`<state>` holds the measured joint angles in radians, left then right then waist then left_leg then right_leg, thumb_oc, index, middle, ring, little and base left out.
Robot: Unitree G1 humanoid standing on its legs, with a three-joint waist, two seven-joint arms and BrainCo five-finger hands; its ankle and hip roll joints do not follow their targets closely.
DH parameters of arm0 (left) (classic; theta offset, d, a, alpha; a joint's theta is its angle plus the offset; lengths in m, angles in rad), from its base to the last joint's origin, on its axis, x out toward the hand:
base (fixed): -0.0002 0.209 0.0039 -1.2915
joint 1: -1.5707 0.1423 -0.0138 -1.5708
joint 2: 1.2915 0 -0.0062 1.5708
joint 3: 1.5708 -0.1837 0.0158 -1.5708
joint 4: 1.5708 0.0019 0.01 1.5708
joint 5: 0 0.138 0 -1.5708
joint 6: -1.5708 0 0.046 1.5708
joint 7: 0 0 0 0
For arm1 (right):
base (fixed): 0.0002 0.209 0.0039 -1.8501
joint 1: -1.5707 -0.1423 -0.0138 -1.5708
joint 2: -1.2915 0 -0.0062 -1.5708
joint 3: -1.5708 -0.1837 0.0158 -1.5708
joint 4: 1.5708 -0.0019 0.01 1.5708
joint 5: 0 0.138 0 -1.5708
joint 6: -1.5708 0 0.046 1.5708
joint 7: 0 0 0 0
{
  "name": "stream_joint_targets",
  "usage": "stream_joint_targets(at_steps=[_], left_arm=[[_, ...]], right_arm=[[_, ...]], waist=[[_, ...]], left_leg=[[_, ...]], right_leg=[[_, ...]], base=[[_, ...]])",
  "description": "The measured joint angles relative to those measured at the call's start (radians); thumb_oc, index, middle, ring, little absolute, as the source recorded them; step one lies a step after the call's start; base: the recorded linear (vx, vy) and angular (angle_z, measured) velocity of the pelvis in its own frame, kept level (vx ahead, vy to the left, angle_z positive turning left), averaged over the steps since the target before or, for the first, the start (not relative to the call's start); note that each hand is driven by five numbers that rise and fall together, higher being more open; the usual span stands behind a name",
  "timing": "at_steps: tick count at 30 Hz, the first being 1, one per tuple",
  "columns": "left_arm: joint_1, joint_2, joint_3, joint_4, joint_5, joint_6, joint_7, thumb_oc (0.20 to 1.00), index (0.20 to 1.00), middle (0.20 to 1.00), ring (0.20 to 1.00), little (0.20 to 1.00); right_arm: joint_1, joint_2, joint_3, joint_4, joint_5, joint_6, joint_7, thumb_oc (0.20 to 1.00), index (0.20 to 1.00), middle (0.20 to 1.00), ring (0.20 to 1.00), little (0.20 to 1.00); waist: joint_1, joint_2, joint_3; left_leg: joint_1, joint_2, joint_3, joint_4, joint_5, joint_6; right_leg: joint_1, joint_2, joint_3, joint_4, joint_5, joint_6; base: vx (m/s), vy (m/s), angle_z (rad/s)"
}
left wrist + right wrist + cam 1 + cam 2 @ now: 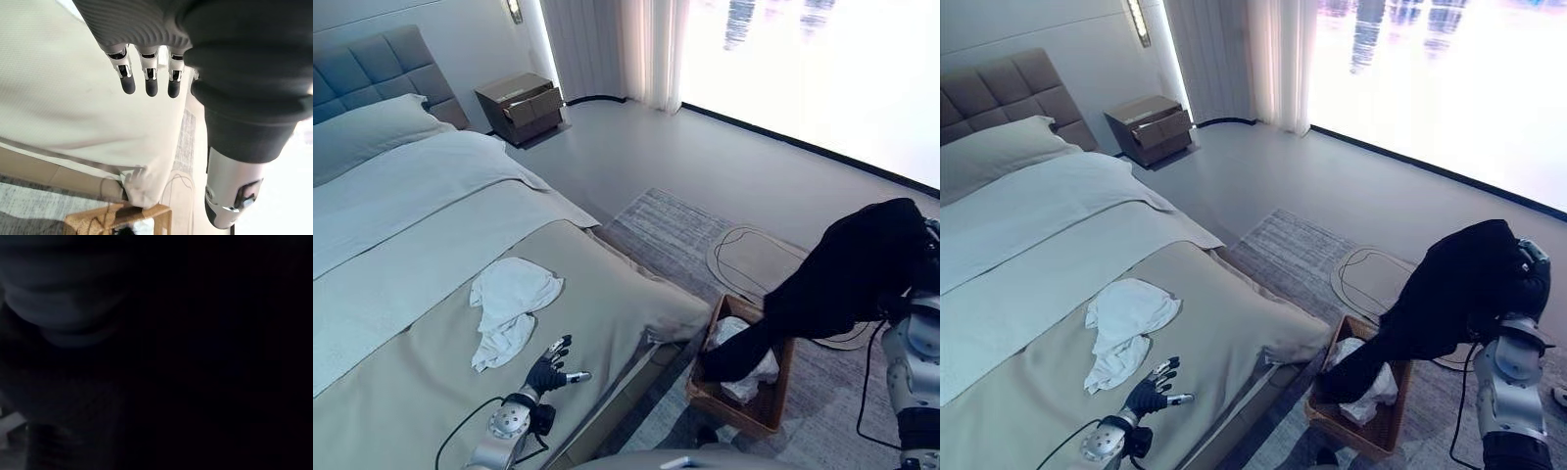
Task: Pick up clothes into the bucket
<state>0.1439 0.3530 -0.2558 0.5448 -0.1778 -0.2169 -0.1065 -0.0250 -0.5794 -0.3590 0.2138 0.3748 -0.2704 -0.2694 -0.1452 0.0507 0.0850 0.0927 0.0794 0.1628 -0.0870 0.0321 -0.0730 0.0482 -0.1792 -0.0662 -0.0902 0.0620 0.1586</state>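
A black garment [852,274] hangs from my raised right hand [1531,274]; its lower end dips into a woven basket [771,411] on the floor beside the bed. White cloth [746,384] lies inside that basket. In the right wrist view the dark fabric [195,357] covers everything, hiding how the hand holds it. A crumpled white garment [509,305] lies on the beige bedcover [607,294]. My left hand [548,370] rests open just below that garment, its straight fingers [149,81] apart from the cloth.
The bed's corner [680,318] overhangs next to the basket. A striped rug [675,220] lies under the basket. A wooden nightstand [521,106] stands by the headboard, far off. Curtains and a bright window line the far wall.
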Motion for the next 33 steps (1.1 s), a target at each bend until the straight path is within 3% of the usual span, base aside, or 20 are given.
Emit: stream_joint_targets(at_steps=[5, 10, 12, 13, 15, 16, 21, 23, 26, 27, 28, 30, 32, 33], left_arm=[[-0.009, -0.014, -0.003, -0.014, -0.042, -0.007, -0.02, 1.0, 1.0, 1.0, 1.0, 1.0], [-0.015, 0.009, -0.037, -0.09, -0.054, -0.008, -0.029, 1.0, 1.0, 1.0, 1.0, 1.0], [-0.019, 0.029, -0.034, -0.139, -0.055, -0.014, -0.028, 1.0, 1.0, 1.0, 1.0, 1.0], [-0.036, 0.036, -0.032, -0.154, -0.056, -0.014, -0.027, 1.0, 1.0, 1.0, 1.0, 1.0], [-0.039, 0.042, -0.009, -0.194, -0.083, -0.018, -0.025, 1.0, 1.0, 1.0, 1.0, 1.0], [-0.038, 0.04, -0.004, -0.207, -0.089, -0.019, -0.023, 1.0, 1.0, 1.0, 1.0, 1.0], [-0.04, 0.014, -0.005, -0.27, -0.168, -0.032, -0.023, 1.0, 1.0, 1.0, 1.0, 1.0], [-0.095, 0.027, -0.03, -0.288, -0.199, -0.048, -0.02, 1.0, 1.0, 1.0, 1.0, 1.0], [-0.138, 0.033, -0.035, -0.295, -0.211, -0.048, -0.014, 1.0, 1.0, 1.0, 1.0, 1.0], [-0.135, 0.041, -0.035, -0.302, -0.213, -0.048, -0.008, 1.0, 1.0, 1.0, 1.0, 1.0], [-0.135, 0.061, -0.039, -0.326, -0.244, -0.056, 0.005, 1.0, 1.0, 1.0, 1.0, 1.0], [-0.167, 0.052, -0.042, -0.333, -0.266, -0.065, 0.015, 1.0, 1.0, 1.0, 1.0, 1.0], [-0.205, 0.031, -0.042, -0.338, -0.306, -0.067, 0.022, 1.0, 1.0, 1.0, 1.0, 1.0], [-0.212, 0.037, -0.044, -0.35, -0.315, -0.069, 0.026, 1.0, 1.0, 1.0, 1.0, 1.0]], right_arm=[[-0.026, -0.022, 0.0, -0.018, 0.041, -0.009, 0.0, 0.2, 0.2, 0.2, 0.2, 0.2], [-0.101, -0.037, 0.018, -0.018, 0.051, -0.01, -0.003, 0.2, 0.2, 0.2, 0.2, 0.2], [-0.147, -0.031, 0.056, -0.018, 0.052, -0.01, -0.006, 0.2, 0.2, 0.2, 0.2, 0.2], [-0.148, -0.025, 0.085, -0.02, 0.051, -0.01, 0.0, 0.2, 0.2, 0.2, 0.2, 0.2], [-0.135, 0.0, 0.117, -0.02, 0.048, -0.006, 0.012, 0.2, 0.2, 0.2, 0.2, 0.2], [-0.13, 0.008, 0.123, -0.021, 0.047, -0.005, 0.015, 0.2, 0.2, 0.2, 0.2, 0.2], [-0.11, 0.017, 0.141, -0.017, 0.033, 0.011, 0.02, 0.2, 0.2, 0.2, 0.2, 0.2], [-0.146, 0.018, 0.159, 0.046, 0.033, 0.0, -0.002, 0.2, 0.2, 0.2, 0.2, 0.2], [-0.197, 0.037, 0.211, 0.09, 0.032, 0.012, -0.011, 0.2, 0.2, 0.2, 0.2, 0.2], [-0.215, 0.039, 0.232, 0.099, 0.032, 0.009, -0.013, 0.2, 0.2, 0.2, 0.2, 0.2], [-0.272, 0.037, 0.267, 0.116, 0.031, 0.008, -0.026, 0.2, 0.2, 0.2, 0.2, 0.2], [-0.338, 0.021, 0.27, 0.141, 0.031, 0.006, -0.045, 0.2, 0.2, 0.2, 0.2, 0.2], [-0.393, 0.031, 0.272, 0.17, 0.029, 0.005, -0.076, 0.2, 0.2, 0.2, 0.2, 0.2], [-0.403, 0.031, 0.278, 0.177, 0.026, 0.003, -0.086, 0.2, 0.2, 0.2, 0.2, 0.2]], waist=[[-0.003, 0.024, 0.015], [-0.004, 0.02, 0.07], [0.005, 0.013, 0.098], [0.018, 0.003, 0.119], [0.041, -0.015, 0.138], [0.039, -0.018, 0.144], [0.039, 0.024, 0.184], [0.038, 0.022, 0.216], [0.06, 0.019, 0.261], [0.062, 0.014, 0.275], [0.086, -0.002, 0.297], [0.083, -0.004, 0.326], [0.073, 0.006, 0.354], [0.076, -0.002, 0.357]], left_leg=[[0.005, -0.037, 0.027, 0.0, -0.002, 0.017], [0.002, -0.066, 0.093, 0.001, -0.012, 0.036], [0.001, -0.064, 0.146, 0.003, -0.008, 0.039], [0.002, -0.054, 0.175, 0.015, -0.008, 0.039], [-0.004, -0.034, 0.181, 0.031, -0.016, 0.036], [-0.005, -0.029, 0.169, 0.033, -0.019, 0.033], [-0.073, 0.025, 0.103, 0.092, -0.015, 0.033], [-0.174, 0.048, 0.053, 0.164, -0.011, 0.029], [-0.212, 0.074, 0.043, 0.156, -0.008, 0.026], [-0.218, 0.077, 0.042, 0.171, -0.008, 0.026], [-0.26, 0.065, -0.015, 0.216, -0.014, 0.025], [-0.326, 0.045, -0.134, 0.253, -0.019, 0.017], [-0.351, 0.036, -0.155, 0.209, -0.047, -0.02], [-0.373, 0.027, -0.144, 0.214, -0.048, -0.016]], right_leg=[[-0.01, -0.036, 0.025, 0.0, 0.012, 0.02], [-0.088, -0.063, 0.062, 0.054, 0.026, 0.039], [-0.128, -0.102, 0.014, 0.082, 0.009, 0.03], [-0.142, -0.124, -0.062, 0.106, 0.009, 0.03], [-0.154, -0.117, -0.095, 0.115, 0.026, 0.039], [-0.156, -0.109, -0.098, 0.112, 0.029, 0.035], [-0.146, -0.052, -0.137, 0.082, 0.052, 0.009], [-0.215, -0.045, -0.165, 0.135, 0.045, -0.004], [-0.268, -0.007, -0.163, 0.15, 0.038, -0.025], [-0.284, -0.004, -0.153, 0.158, 0.033, -0.032], [-0.324, -0.008, -0.121, 0.181, 0.032, -0.055], [-0.375, -0.016, -0.106, 0.188, 0.046, -0.057], [-0.442, -0.035, -0.101, 0.226, 0.06, -0.048], [-0.474, -0.047, -0.092, 0.244, 0.06, -0.048]], base=[[-0.04, 0.12, -0.13], [-0.06, 0.03, -0.4], [-0.04, -0.168, -0.61], [-0.02, -0.186, -0.55], [-0.02, -0.201, -0.29], [-0.03, -0.215, -0.01], [-0.15, -0.227, 0.16], [-0.12, -0.197, 0.39], [-0.16, -0.133, -0.03], [-0.12, 0.012, -0.46], [-0.15, 0.042, -0.47], [-0.08, 0.078, -0.27], [-0.11, 0.146, 0.02], [-0.08, 0.161, -0.03]])
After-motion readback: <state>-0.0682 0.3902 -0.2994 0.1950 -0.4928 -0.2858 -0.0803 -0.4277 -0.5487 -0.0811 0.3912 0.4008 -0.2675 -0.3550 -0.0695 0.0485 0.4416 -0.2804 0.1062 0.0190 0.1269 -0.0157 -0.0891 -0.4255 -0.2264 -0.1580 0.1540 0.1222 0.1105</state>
